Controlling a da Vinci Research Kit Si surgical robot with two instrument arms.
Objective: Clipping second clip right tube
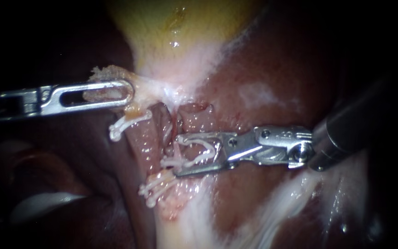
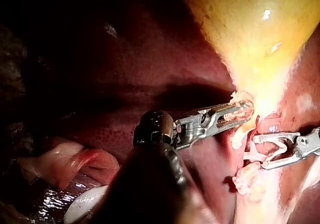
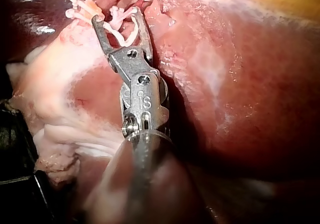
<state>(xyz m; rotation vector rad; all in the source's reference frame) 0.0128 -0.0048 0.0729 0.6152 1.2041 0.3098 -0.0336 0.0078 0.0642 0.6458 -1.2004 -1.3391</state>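
My left instrument (image 1: 128, 91) comes in from the left, its slotted jaws shut on a pale tag of tissue at the neck of the yellow gallbladder (image 1: 180, 27). My right instrument (image 1: 178, 156) comes in from the right. Its jaws stand apart, holding a white clip (image 1: 203, 146) that straddles a pink tube (image 1: 173, 133). One white clip (image 1: 126, 121) sits just under the left jaws, and another (image 1: 155, 186) lies lower on the pale strand. The right wrist view shows the right instrument (image 3: 116, 15) with the held clip (image 3: 125, 30) between both jaws.
Dark red liver (image 1: 254, 92) lies behind and to the right of the tubes. A pale band of tissue (image 1: 272, 203) runs under the right instrument's shaft. In the left wrist view, the left instrument (image 2: 247, 110) holds the neck tissue beside the right instrument (image 2: 259, 153).
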